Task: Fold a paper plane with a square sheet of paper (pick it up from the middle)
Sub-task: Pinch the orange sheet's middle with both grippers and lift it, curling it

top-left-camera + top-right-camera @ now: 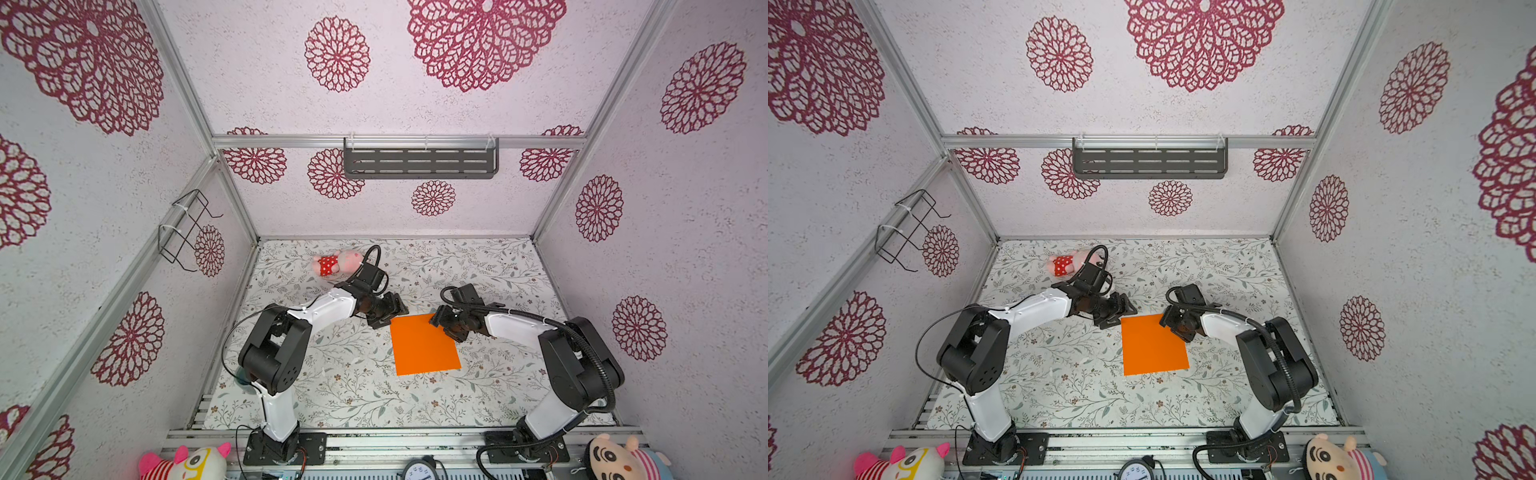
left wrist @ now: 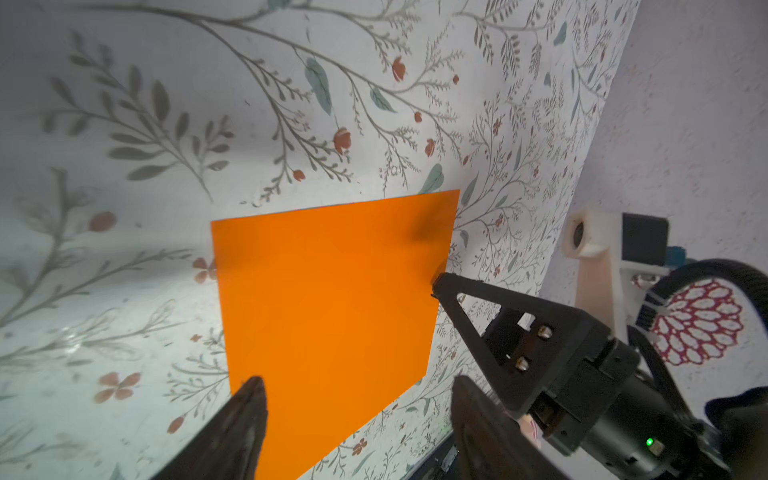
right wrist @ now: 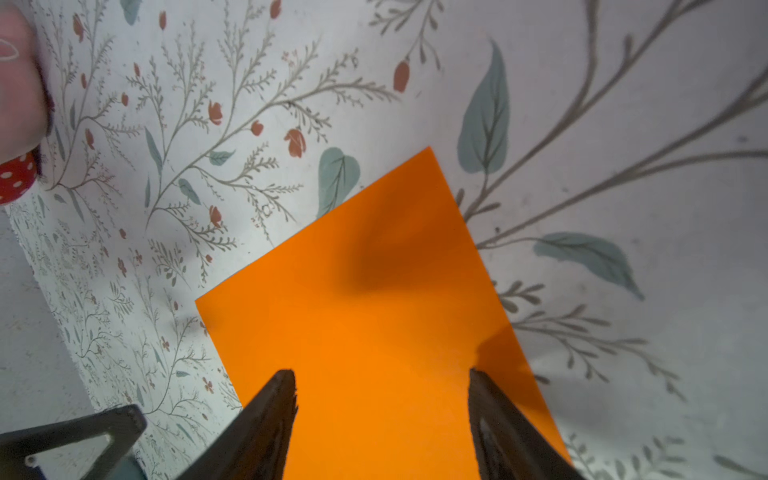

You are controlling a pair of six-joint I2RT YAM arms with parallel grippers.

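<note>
The square sheet of paper (image 1: 424, 347) lies flat on the floral surface (image 1: 353, 386). The left tool (image 1: 395, 316), jaws apart, hangs at the sheet's far left corner. The right tool (image 1: 441, 328), also spread, is over its far right corner. A pink plush toy (image 1: 336, 262) lies well beyond the sheet.

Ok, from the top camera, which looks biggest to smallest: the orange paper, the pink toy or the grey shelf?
In a top view:
1. Grey shelf, though it hangs higher up, nearer the camera, so that may flatter it.
2. Orange paper.
3. Pink toy, clearly smallest, partly behind a cable.
</note>
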